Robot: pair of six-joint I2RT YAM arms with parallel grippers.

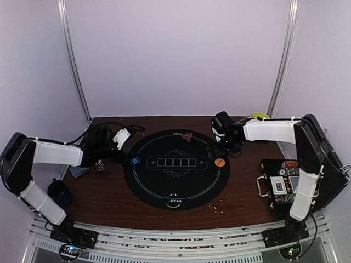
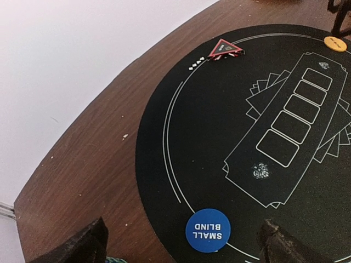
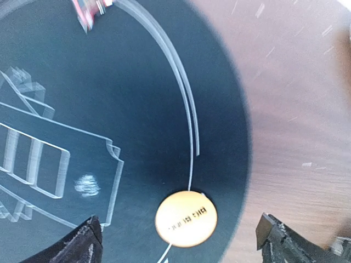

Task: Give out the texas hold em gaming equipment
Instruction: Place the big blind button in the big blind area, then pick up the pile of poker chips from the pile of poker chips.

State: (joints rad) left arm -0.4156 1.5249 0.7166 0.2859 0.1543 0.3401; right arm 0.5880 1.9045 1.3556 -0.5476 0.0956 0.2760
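Note:
A round black mat [image 1: 164, 186] lies mid-table. On its left rim sits the blue SMALL BLIND disc [image 1: 135, 161] [image 2: 208, 230], and my left gripper [image 1: 122, 145] [image 2: 185, 224] hovers open just above it, holding nothing. The orange disc [image 1: 220, 162] [image 3: 186, 218] [image 2: 335, 43] rests on the mat's right rim. My right gripper [image 1: 219, 146] [image 3: 178, 220] stands open over it, fingers wide on either side and apart from it. The red triangle marker [image 1: 187, 136] [image 2: 225, 49] [image 3: 90, 8] lies at the mat's far edge. Striped poker chips [image 1: 289, 165] fill an open black case [image 1: 264, 186].
The case sits at the right by the right arm. A dark blue mug [image 1: 58, 193] stands near left. A grey-blue flat pack [image 1: 79, 171] and a small stack [image 1: 100, 165] lie under the left arm. A yellow-green bowl [image 1: 260, 116] is at the back right.

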